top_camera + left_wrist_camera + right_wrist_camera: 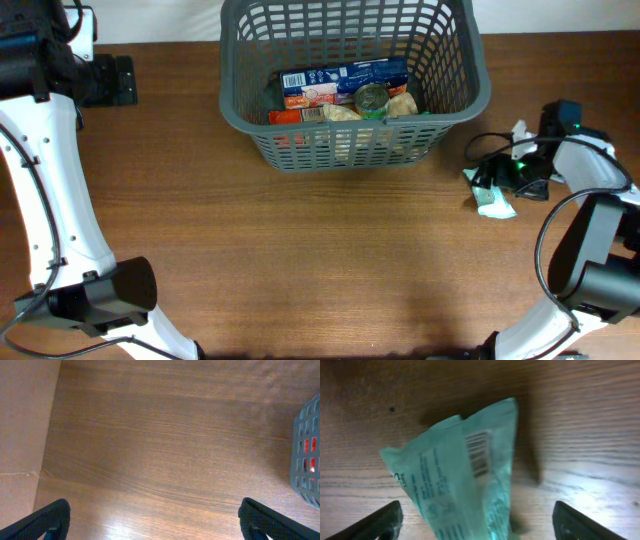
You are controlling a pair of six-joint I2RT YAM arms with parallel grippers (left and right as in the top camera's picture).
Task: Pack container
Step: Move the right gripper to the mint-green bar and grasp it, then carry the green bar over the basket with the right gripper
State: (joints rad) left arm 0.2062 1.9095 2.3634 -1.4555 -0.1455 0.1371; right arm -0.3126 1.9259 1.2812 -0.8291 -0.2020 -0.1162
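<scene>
The container, a dark grey slotted basket (350, 140), stands at the back middle of the table; its corner shows in the left wrist view (307, 455). Inside lie a blue-and-red box (340, 82), a small can (371, 98) and other packets. A pale green plastic packet (492, 200) with a barcode lies on the table at the right, and fills the right wrist view (465, 480). My right gripper (477, 527) is open with its fingers either side of the packet, just above it. My left gripper (150, 522) is open and empty over bare wood at the far left.
The left arm's black gripper and wrist are at the back left. The right arm's black cable (490, 145) loops in the air beside the gripper. A pale wall or board (22, 435) borders the table's left edge.
</scene>
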